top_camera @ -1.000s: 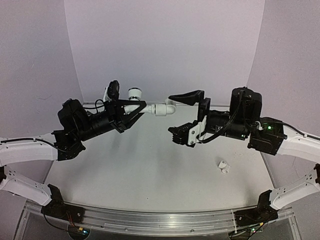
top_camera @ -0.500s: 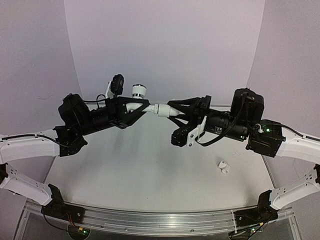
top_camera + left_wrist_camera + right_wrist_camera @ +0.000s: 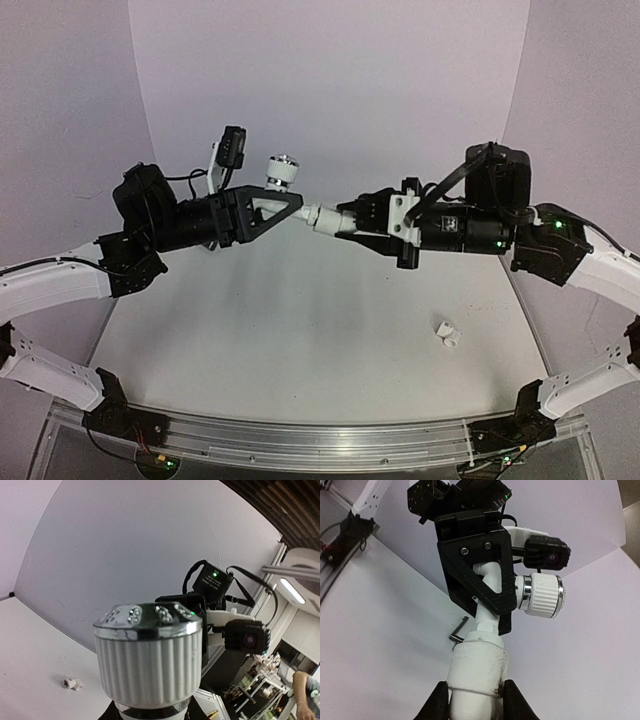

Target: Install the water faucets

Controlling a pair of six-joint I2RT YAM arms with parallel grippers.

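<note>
White plastic held aloft over the far half of the table: tap body clamped in the narrow black jaws of the left gripper, ribbed round knob with its chrome cap sticking up and away. Joined end to end with a short tubular fitting, pinched by the right gripper, jaws closed tight on it. Hard to tell from above where tap ends and fitting begins; seam partly hidden by both sets of jaws. From the right wrist, only the fingertips in view at the bottom edge, hugging the fitting, the rest cut off. Left wrist view filled only in the lower middle by the knob, own jaws hidden beneath it, spout unseen. Second small white fitting lying loose near the right edge of the table, well apart from both arms. Dark crank-shaped bar flat on the table, glimpsed only from the right wrist, not made out from above.
</note>
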